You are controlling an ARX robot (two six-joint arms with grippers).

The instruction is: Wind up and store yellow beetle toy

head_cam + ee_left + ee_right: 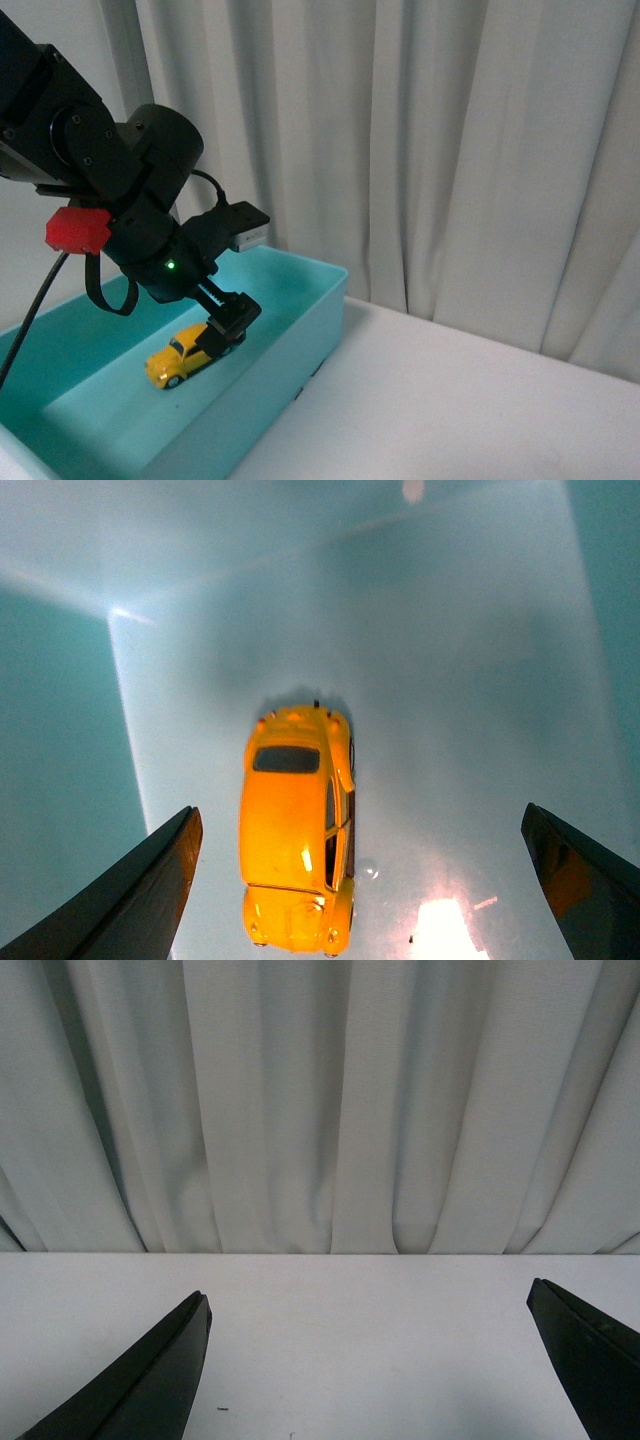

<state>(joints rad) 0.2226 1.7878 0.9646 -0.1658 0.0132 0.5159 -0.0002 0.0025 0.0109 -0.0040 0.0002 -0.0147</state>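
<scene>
The yellow beetle toy (185, 354) rests on its wheels on the floor of a teal bin (300, 330) at the left of the front view. My left gripper (226, 325) hangs open just over the car's rear end, not touching it. In the left wrist view the yellow beetle toy (296, 840) lies between the spread fingers (150, 895), nearer to one of them, with clear gaps on both sides. My right gripper (365, 1360) is open and empty over the white table (360, 1330); it is outside the front view.
The teal bin has tall walls all around, and its near corner (310, 375) stands on the white table (460, 410). A pale pleated curtain (420, 140) closes off the back. A black cable (35, 300) and a red part (78, 228) hang on the left arm.
</scene>
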